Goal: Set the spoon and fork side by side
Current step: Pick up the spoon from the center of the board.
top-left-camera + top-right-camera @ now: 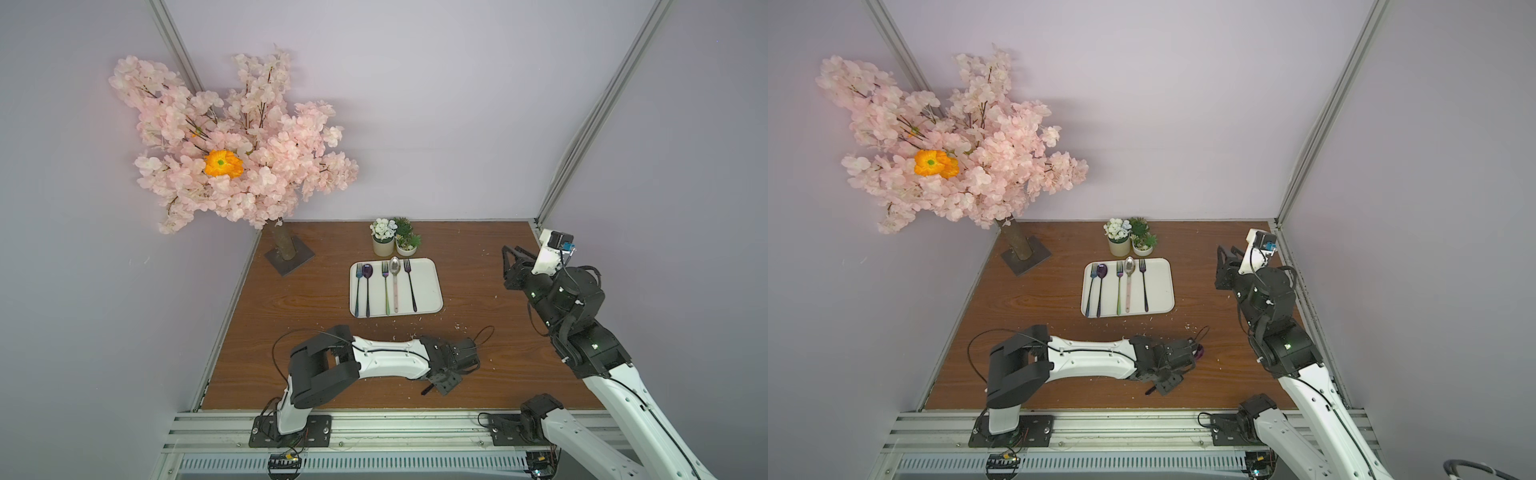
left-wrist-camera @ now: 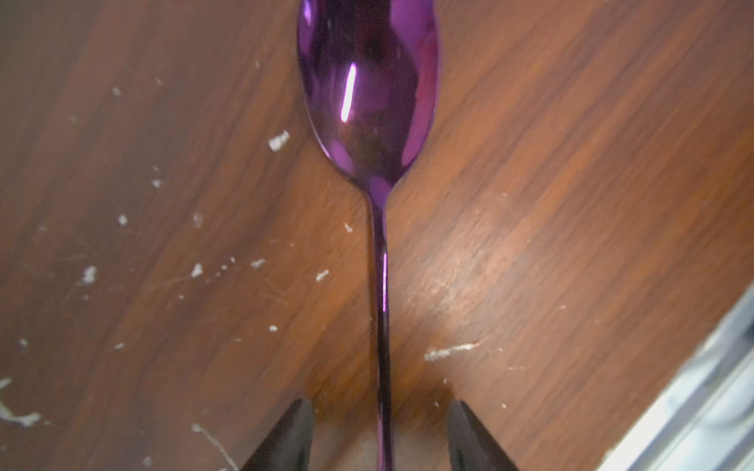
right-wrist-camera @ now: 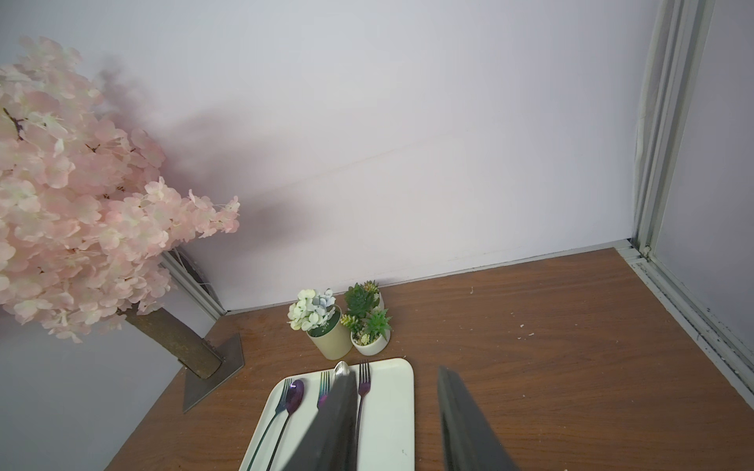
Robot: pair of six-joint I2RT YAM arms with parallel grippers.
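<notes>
A shiny purple spoon (image 2: 369,81) lies on the wooden table near the front edge; in a top view only its bowl (image 1: 1200,352) peeks out from under my left arm. My left gripper (image 2: 381,401) is low over the spoon's handle, which runs between the two fingertips with a gap on each side, so the gripper is open and not touching it. A purple fork (image 1: 410,286) lies at the right end of the row on the white tray (image 1: 430,291). My right gripper (image 3: 395,371) hangs open and empty, raised at the back right (image 1: 513,253).
On the tray also lie a blue fork (image 1: 358,286), a dark purple spoon (image 1: 367,286), a rainbow fork (image 1: 386,286) and a silver spoon (image 1: 395,282). Three small potted plants (image 1: 395,241) stand behind the tray. A pink blossom tree (image 1: 286,249) stands at the back left. White crumbs dot the table.
</notes>
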